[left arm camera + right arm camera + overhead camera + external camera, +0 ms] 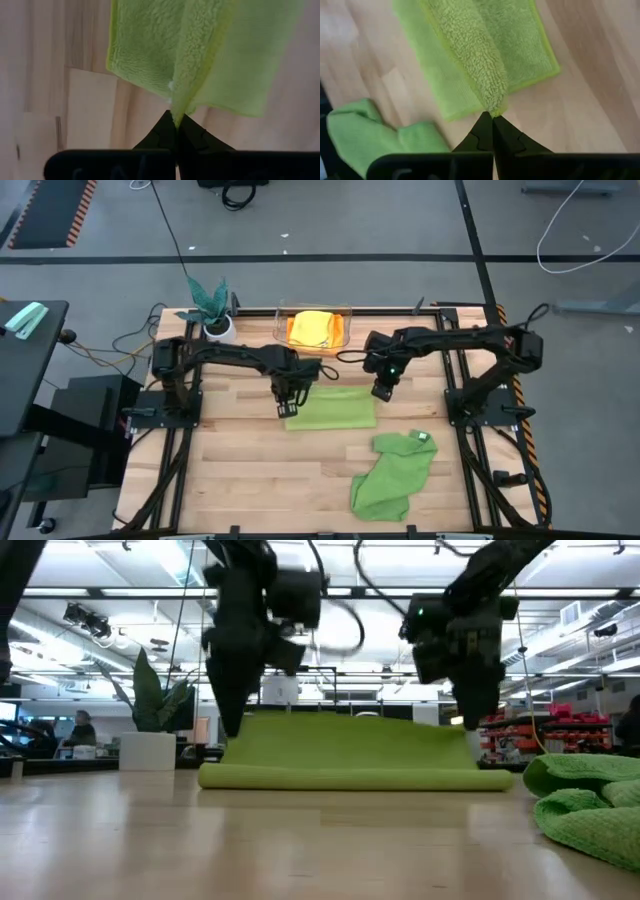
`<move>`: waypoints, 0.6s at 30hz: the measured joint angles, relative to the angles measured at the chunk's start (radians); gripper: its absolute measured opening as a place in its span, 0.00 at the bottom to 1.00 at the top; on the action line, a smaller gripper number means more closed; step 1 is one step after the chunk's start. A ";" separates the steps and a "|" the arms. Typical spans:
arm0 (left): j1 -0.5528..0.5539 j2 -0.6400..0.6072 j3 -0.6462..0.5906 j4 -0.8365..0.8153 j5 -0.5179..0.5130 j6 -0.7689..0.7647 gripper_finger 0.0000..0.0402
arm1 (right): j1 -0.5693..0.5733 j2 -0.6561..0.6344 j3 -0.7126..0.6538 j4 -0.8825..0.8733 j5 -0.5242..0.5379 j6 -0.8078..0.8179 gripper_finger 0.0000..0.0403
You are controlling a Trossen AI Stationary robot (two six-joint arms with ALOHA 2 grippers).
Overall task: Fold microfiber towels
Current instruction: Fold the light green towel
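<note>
The lime green towel [335, 410] lies mid-table, one edge raised and a rolled fold [355, 778] resting on the wood. My left gripper [287, 408] is shut on its left end and my right gripper [381, 392] on its right end. The larger mid-green towel [393, 472] lies crumpled toward the near right, its white tag [421, 437] on top. The yellow towel [318, 327] and the orange towel [296, 330] sit in a clear bin at the far edge. My left gripper pinches the lime towel's left corner [176, 112] between its two shut fingers, coming from above. The cloth hangs below the fingers in a loose fold [195, 65], and its lower part lies on the table. One layer or several, I cannot tell. My right gripper pinches the lime towel's right corner [493, 107] between its two shut fingers, from above. The plush cloth runs down from the fingers in a narrow fold [470, 50] to the part lying flat on the table [530, 45].
The clear bin [347, 315] stands at the far edge, centre. A teal-leaved plant in a white pot [214, 310] stands at the far left. Bare wood [260, 470] lies near and left of the towels. The mid-green towel also shows at the low view's right [590, 802].
</note>
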 joint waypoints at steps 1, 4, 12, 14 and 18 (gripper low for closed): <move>0.006 0.015 -0.001 0.000 0.000 0.007 0.01 | -0.005 0.014 0.000 0.003 0.000 -0.008 0.00; 0.022 0.039 0.000 0.000 0.001 0.017 0.01 | -0.013 0.044 0.000 0.014 0.000 -0.027 0.00; 0.080 0.048 0.001 -0.002 -0.043 0.008 0.10 | -0.077 0.091 0.001 0.037 0.074 -0.053 0.06; 0.094 0.048 0.001 0.003 -0.044 0.007 0.11 | -0.102 0.101 0.001 0.051 0.079 -0.053 0.08; 0.122 0.048 0.001 0.008 -0.043 -0.002 0.14 | -0.147 0.111 0.001 0.071 0.083 -0.057 0.13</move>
